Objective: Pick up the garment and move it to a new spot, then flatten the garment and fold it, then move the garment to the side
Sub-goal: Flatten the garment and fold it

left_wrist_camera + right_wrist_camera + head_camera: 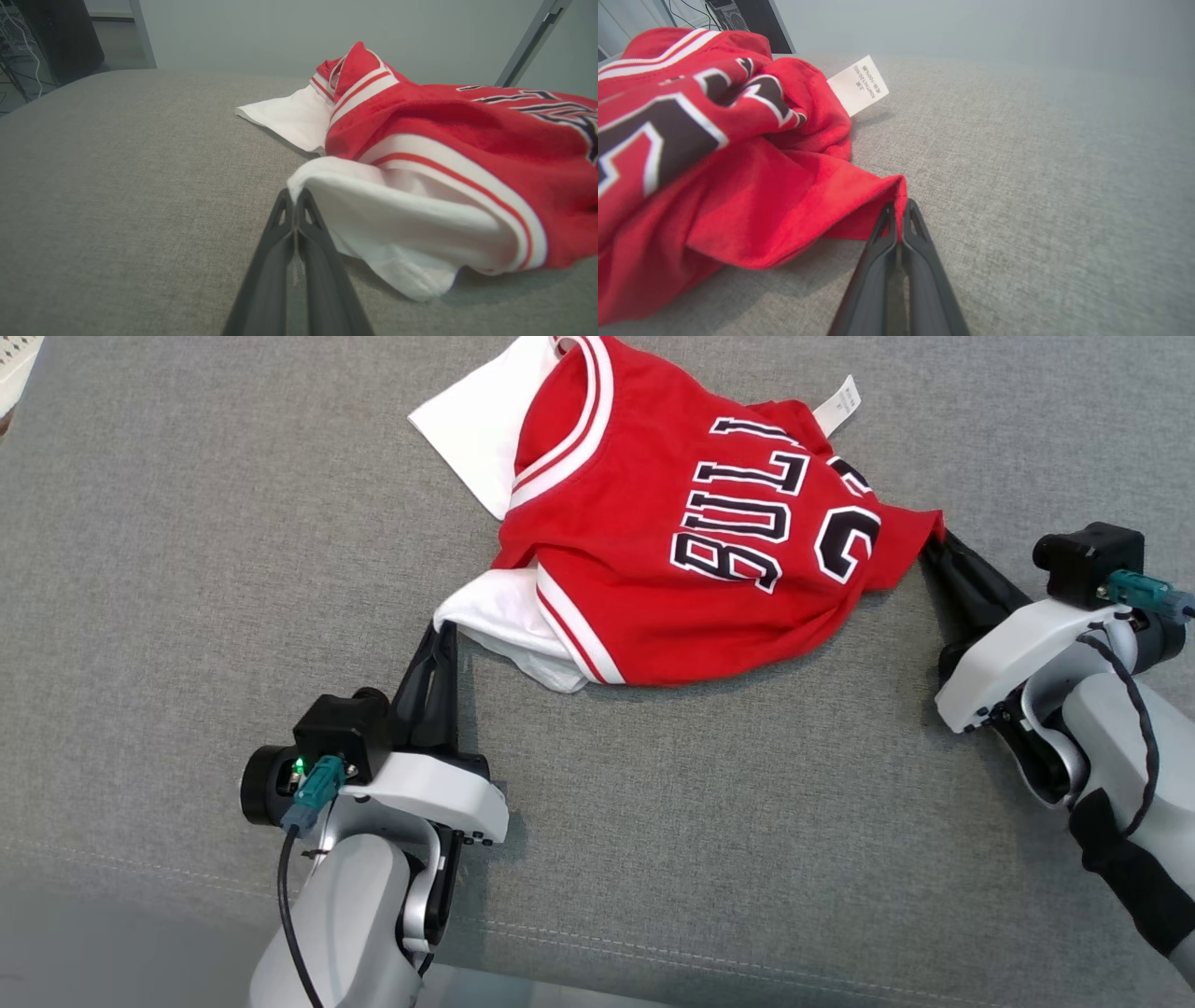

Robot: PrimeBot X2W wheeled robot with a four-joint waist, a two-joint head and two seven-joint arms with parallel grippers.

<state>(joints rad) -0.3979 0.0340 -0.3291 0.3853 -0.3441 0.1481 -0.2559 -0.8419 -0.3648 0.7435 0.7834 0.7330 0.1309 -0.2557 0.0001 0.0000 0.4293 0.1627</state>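
Grey woven cushion surface [187, 616] with stitched seam, pale grey wall [233, 28], slanted metal post [532, 42], dark cabinet [60, 37]

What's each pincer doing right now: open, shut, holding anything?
Left pincer: closed on the white sleeve edge of the red-and-white fabric jersey.
Right pincer: closed on a red corner of the same jersey.

Garment [644, 551]: red jersey with white trim and black lettering, lying rumpled on the grey fabric surface [187, 569], upper centre of view. White sleeve [467, 420] protrudes at its far left. White label [837, 403] sticks out at its far right edge. Left gripper [448, 633]: fingers pressed together on the near white sleeve corner. Right gripper [934, 543]: fingers pinched on the red corner. 2 grip points; the cloth between them is creased.
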